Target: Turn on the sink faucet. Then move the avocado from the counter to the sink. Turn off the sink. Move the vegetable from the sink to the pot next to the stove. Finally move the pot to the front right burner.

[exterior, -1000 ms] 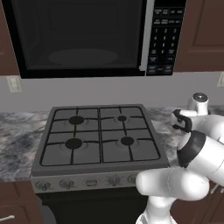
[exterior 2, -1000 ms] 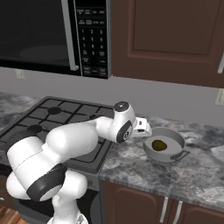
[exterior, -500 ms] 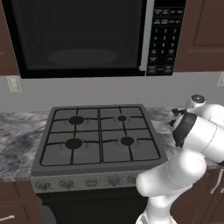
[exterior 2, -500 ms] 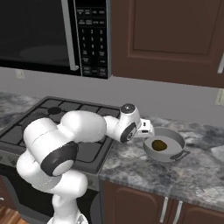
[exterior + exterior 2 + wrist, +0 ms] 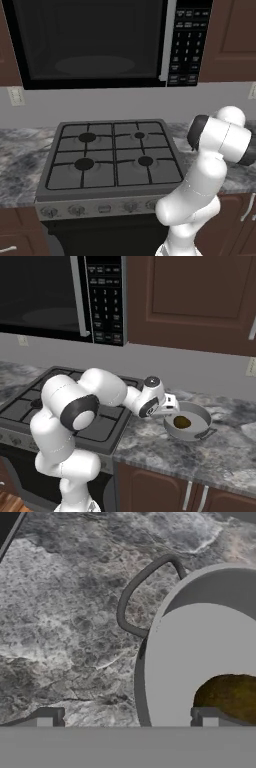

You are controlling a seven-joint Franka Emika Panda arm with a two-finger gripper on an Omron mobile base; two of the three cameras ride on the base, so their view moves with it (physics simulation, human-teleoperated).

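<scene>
1. Currently the avocado [image 5: 182, 422] lies inside the pot [image 5: 200, 412], which sits on the bench [image 5: 165, 448] to the right of the stove [image 5: 114, 157].
2. We see the hand [image 5: 126, 716] hovering over the pot's stove-side rim, fingers apart, one tip outside the wall and one inside.
3. The loop handle [image 5: 137, 587] projects from the pot wall on the stove side.
4. We judge the rim is the nearest grasp; the front right burner [image 5: 145, 161] lies beyond the hand, away from the pot.

Pot [image 5: 196, 421] sits on the marble tabletop [image 5: 165, 448], right of the stove [image 5: 30, 401]. Avocado [image 5: 181, 422] lies inside the pot. Arm reaches across; tool [image 5: 171, 406] at the pot's left rim, fingers spread wide. Microwave [image 5: 55, 296] above the stove.
</scene>
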